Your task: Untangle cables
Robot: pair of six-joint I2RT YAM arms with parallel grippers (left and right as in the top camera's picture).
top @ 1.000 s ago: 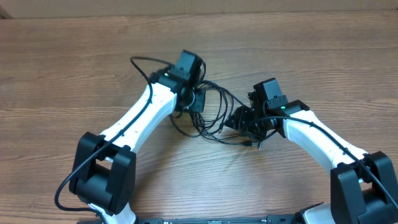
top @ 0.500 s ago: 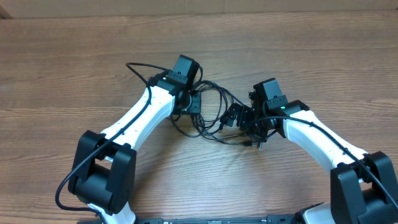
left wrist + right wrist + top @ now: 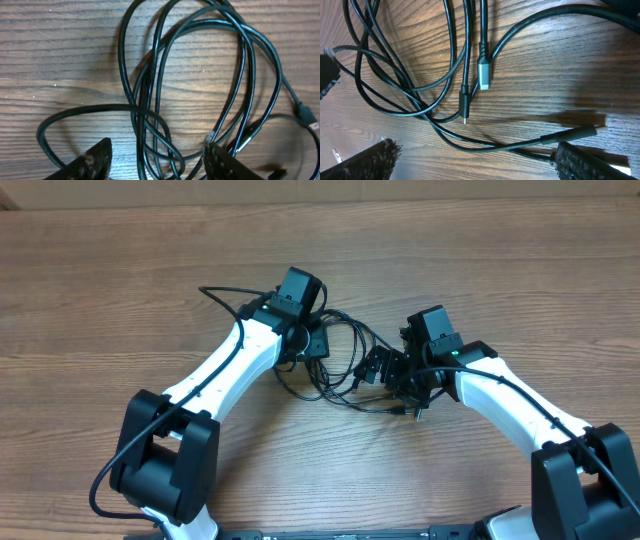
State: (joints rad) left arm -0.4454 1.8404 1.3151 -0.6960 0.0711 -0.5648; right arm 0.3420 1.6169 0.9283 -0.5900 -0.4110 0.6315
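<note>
left hand (image 3: pixel 157 152) and right hand (image 3: pixel 475 155) both gape, empty. closing now could pinch several cables (image 3: pixel 484 70) together, tightening the tangle.

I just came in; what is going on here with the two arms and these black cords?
Two robot arms are working on a tangle of thin black cables on a wooden table. The left gripper and the right gripper are both low over the loops, open, and neither holds a cable.

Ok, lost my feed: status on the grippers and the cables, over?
Left gripper open, strands between its fingers. Right gripper open, holding nothing. Thin black cables in one tangle on wooden table.
</note>
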